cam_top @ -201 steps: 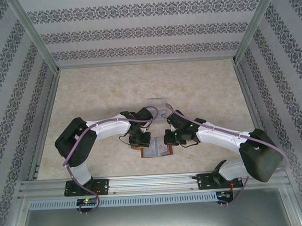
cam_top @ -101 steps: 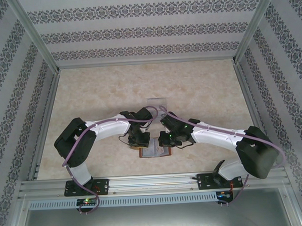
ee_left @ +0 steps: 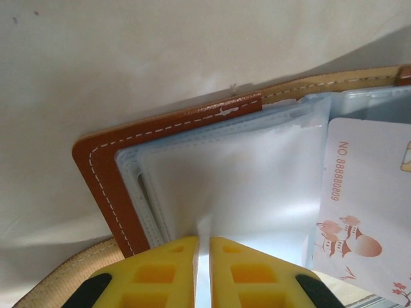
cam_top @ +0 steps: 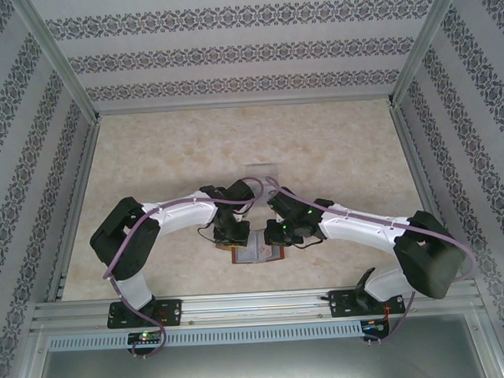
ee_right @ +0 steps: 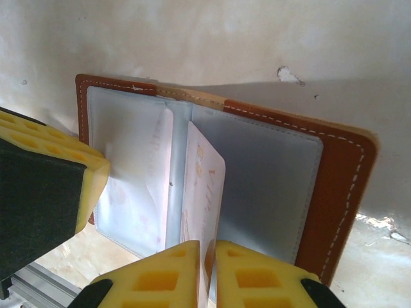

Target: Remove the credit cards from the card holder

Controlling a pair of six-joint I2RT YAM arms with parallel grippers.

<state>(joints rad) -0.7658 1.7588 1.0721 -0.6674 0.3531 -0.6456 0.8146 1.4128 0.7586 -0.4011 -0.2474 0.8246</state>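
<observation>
1. What's new: a second ago the right gripper [cam_top: 279, 232] was already over the right half of the reddish-brown leather card holder [cam_top: 259, 252]. Now it has slid slightly left, still over the holder's right half. The left gripper [cam_top: 234, 235] hasn't budged from the left half, and the holder has barely shifted.
2. Right wrist view: the right gripper's yellow fingers [ee_right: 160, 279] are nearly pressed together, with the thin edge of a pale, pink-printed credit card [ee_right: 204, 186] standing between them, not yet pinched. It's hard to tell whether that's bare card or card plus a plastic page.
3. Left wrist view: the left gripper's fingers are almost touching, nipping the clear plastic sleeves [ee_left: 244, 173] and basically pinning that side down. A card with a printed number shows just right of the sleeves, and it might be the same one.
4. For the task: it looks like the grab comes next, then the pull-out. No card is out yet.
5. Where and which way: the holder lies open, blue-grey inside up, on the beige marbled table [cam_top: 192, 150], near-centre between the grippers. Its long axis runs left-right and its spine near-far. The pink-printed card stands on edge by the spine like a turned page, and its long side seems to run along the spine.
</observation>
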